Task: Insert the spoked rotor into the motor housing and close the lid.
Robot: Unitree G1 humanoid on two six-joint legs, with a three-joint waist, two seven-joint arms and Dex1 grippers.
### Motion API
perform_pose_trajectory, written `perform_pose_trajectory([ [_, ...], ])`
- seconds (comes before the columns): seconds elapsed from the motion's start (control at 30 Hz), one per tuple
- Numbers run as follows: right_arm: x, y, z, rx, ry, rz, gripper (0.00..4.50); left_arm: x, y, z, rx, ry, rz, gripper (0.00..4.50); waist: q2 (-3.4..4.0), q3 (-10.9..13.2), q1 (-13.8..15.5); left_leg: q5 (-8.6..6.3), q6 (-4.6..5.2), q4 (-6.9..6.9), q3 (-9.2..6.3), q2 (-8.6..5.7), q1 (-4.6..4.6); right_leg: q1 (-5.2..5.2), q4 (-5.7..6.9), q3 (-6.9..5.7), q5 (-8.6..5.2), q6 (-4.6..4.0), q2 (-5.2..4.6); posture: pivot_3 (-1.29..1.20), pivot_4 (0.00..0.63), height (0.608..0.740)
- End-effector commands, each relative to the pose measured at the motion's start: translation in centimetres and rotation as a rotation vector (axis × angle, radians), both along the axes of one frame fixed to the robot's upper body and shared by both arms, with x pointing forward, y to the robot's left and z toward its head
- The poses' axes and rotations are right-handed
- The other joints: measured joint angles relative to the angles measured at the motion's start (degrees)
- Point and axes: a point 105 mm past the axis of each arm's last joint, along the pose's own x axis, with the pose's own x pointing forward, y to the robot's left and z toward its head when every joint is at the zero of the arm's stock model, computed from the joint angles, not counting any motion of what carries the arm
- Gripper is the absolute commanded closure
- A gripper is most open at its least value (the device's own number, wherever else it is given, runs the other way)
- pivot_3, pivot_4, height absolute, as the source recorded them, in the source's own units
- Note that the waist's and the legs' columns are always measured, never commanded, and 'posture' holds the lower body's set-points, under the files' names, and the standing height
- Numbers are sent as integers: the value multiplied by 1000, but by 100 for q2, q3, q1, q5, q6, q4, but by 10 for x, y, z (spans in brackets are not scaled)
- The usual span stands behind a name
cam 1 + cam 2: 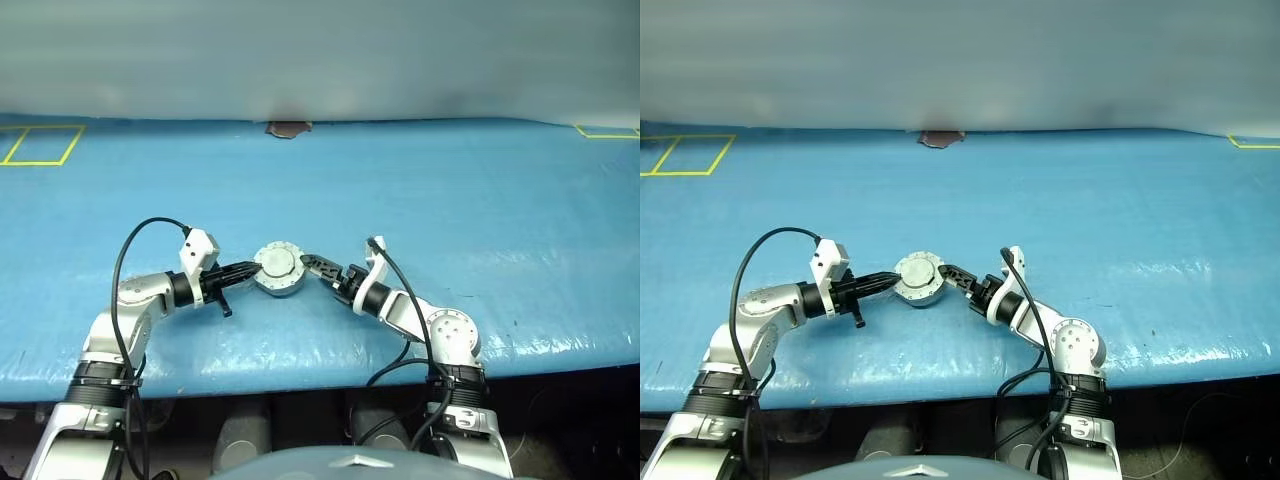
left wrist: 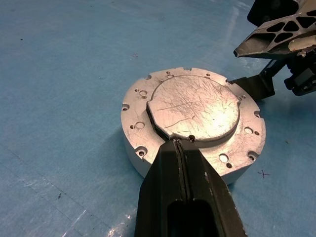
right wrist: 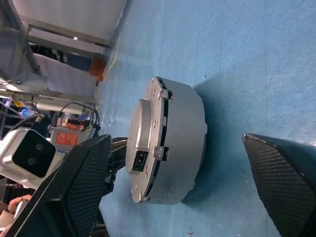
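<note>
blue mat [image 1: 480, 200] across the whole table, grey wall [image 1: 320, 50] behind, yellow tape squares [image 1: 40, 145] off in the far corners, small brown scrap [image 1: 287, 129] at the far edge. nothing lying between the arms but the one assembly, so no clutter in the way.

motor housing [image 1: 277, 272] sitting flat on the mat near the front edge, lid [image 2: 195, 108] already on top, plain grey face up, scratched. spoked rotor presumably inside, can't tell from outside.

left gripper [image 2: 186, 148] pressed together, tips resting right at the lid's edge over a dark gap by the step. right gripper [image 1: 313, 264] spread wide, just beside the housing on the other side, pinching nothing.

biggest worry, going by that gap: lid not fully seated, maybe cocked on one side. pushing down off-centre could tilt it further or jam it. smaller risk: housing sliding on the slick mat if shoved sideways with only one side braced. cables looping off both wrists, well clear for now.
</note>
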Motion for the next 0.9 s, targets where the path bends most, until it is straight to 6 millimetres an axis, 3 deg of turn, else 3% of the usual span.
perform_pose_trajectory([
  [0.03, -17, 51, 3, 135, 54, 96, 17, -1, 1, -7, 33, 14, 9, 4500, -1, 0, -24, 0, 0, 0, 0, 0, 0, 0, 0, 0, 0, 0, 0, 0, 150, 740],
  [0.17, -15, 53, 0, 134, 63, 95, 17, -1, 1, -6, 35, 10, 13, 4500, -2, -2, -57, 0, 0, -3, -1, 0, 0, 0, 0, 0, 0, 0, 0, 0, 150, 740],
  [0.2, -14, 52, 0, 135, 65, 93, 190, -1, 2, -6, 36, 10, 14, 4500, -2, -2, -62, 0, 0, -4, -1, 0, 0, 0, -1, 0, 0, -1, 0, 0, 150, 740],
  [0.4, -11, 49, 5, 179, 52, 76, 1943, -2, 2, -8, 35, 12, 16, 4500, -1, -1, -69, 0, 0, -5, 0, -1, -4, -4, -1, 0, 0, -1, 0, 0, 150, 740],
  [0.9, -5, 40, 15, 255, 41, 17, 1943, -2, 0, -8, 36, 10, 7, 4500, 1, 1, -69, 0, 0, -10, -1, -2, -9, -9, -4, 0, -1, -2, 0, 0, 150, 740],
])
